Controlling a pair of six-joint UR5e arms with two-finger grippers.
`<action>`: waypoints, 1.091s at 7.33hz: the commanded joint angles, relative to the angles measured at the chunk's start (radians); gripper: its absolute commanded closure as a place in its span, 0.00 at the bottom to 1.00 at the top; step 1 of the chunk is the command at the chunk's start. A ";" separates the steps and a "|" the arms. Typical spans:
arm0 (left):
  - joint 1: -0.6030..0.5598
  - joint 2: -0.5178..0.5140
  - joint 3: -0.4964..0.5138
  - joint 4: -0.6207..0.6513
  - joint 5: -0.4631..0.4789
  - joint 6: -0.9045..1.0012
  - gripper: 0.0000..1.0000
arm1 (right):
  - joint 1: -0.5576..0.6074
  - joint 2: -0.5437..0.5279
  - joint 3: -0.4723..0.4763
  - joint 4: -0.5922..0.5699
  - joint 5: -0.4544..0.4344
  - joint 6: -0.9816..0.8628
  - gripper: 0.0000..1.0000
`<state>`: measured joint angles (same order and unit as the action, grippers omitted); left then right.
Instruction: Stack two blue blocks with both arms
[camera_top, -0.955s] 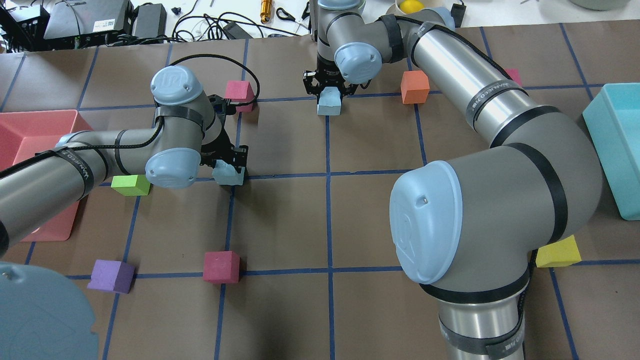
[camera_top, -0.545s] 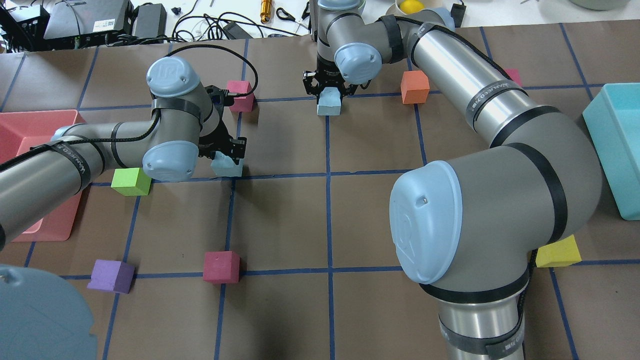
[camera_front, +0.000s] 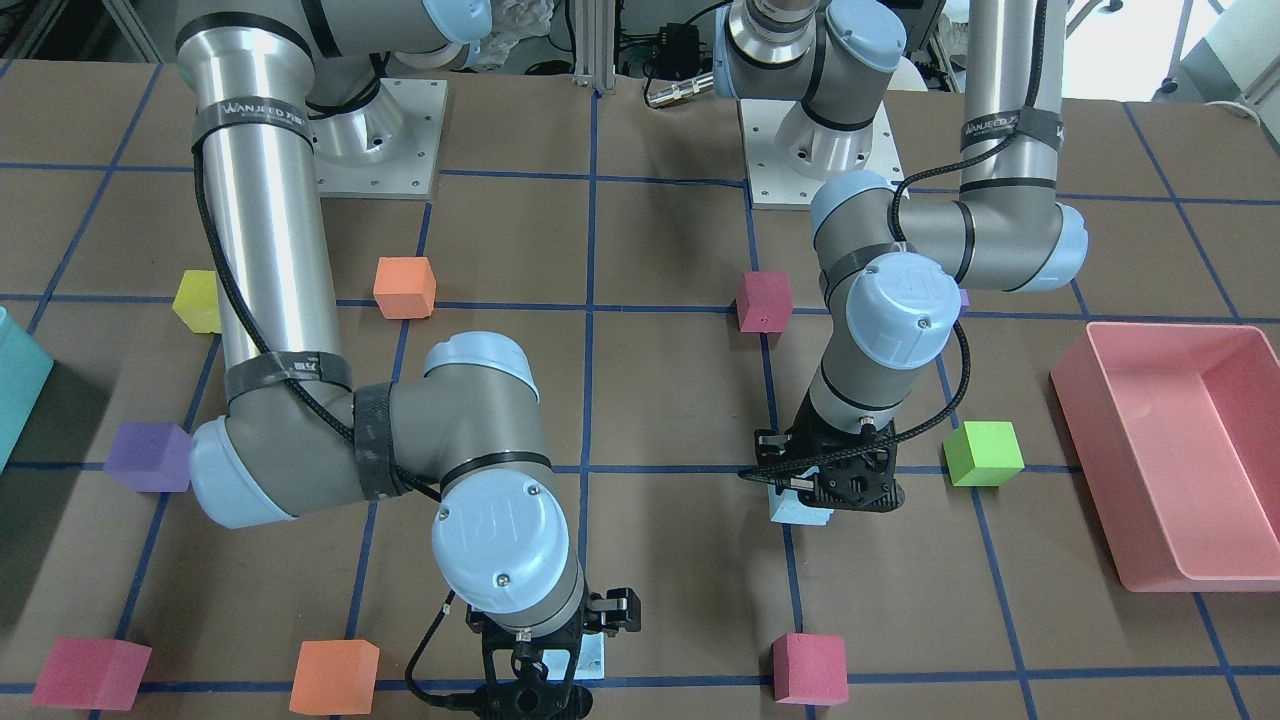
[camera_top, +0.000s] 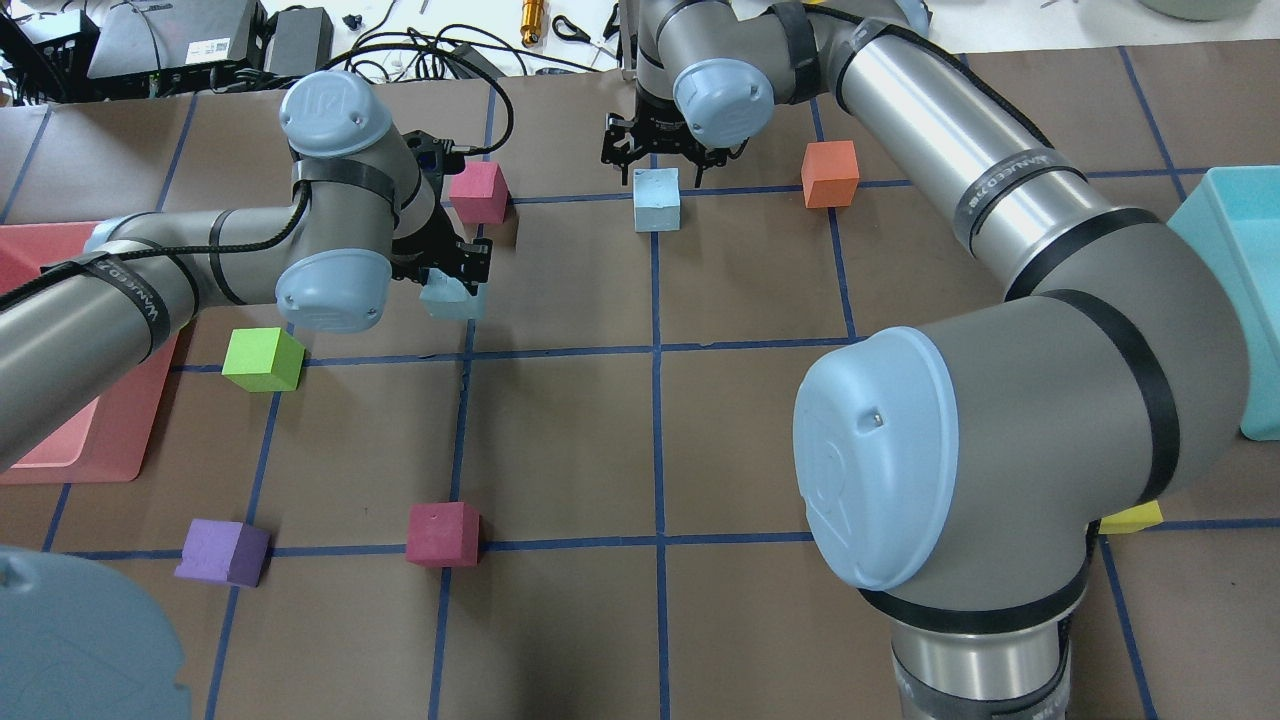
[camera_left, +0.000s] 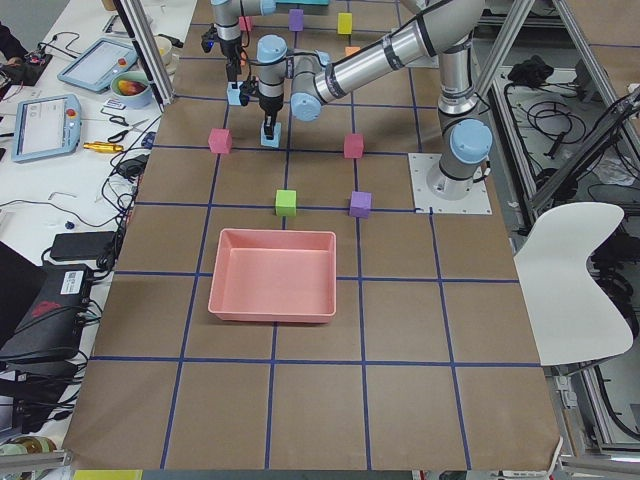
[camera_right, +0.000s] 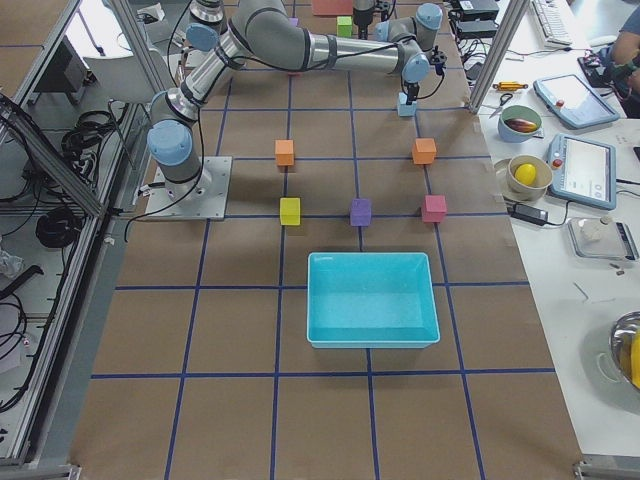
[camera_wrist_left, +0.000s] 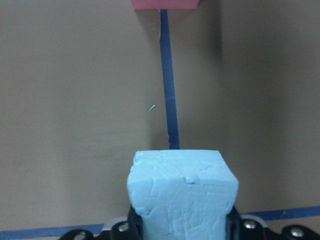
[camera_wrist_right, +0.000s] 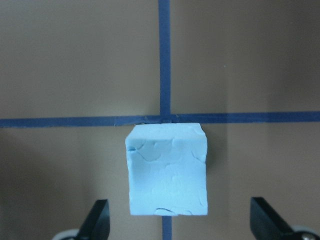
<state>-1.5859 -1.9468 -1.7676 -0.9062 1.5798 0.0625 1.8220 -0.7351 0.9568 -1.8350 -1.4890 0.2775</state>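
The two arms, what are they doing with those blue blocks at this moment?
The left hand is shut on one blue block and holds it near a pink cube. The right hand is open and hangs over the other blue block, which sits free on the table at a tape crossing. The two blocks are apart, so the stack is not yet made.
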 joint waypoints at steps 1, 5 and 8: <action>-0.034 -0.018 0.160 -0.176 0.003 -0.026 1.00 | -0.027 -0.107 0.010 0.150 -0.016 -0.012 0.00; -0.118 -0.162 0.517 -0.327 -0.020 -0.128 1.00 | -0.189 -0.364 0.139 0.380 -0.034 -0.259 0.00; -0.222 -0.358 0.791 -0.371 -0.034 -0.286 1.00 | -0.237 -0.623 0.420 0.384 -0.039 -0.327 0.00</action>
<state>-1.7632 -2.2232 -1.0797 -1.2564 1.5439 -0.1553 1.5983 -1.2494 1.2658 -1.4585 -1.5258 -0.0270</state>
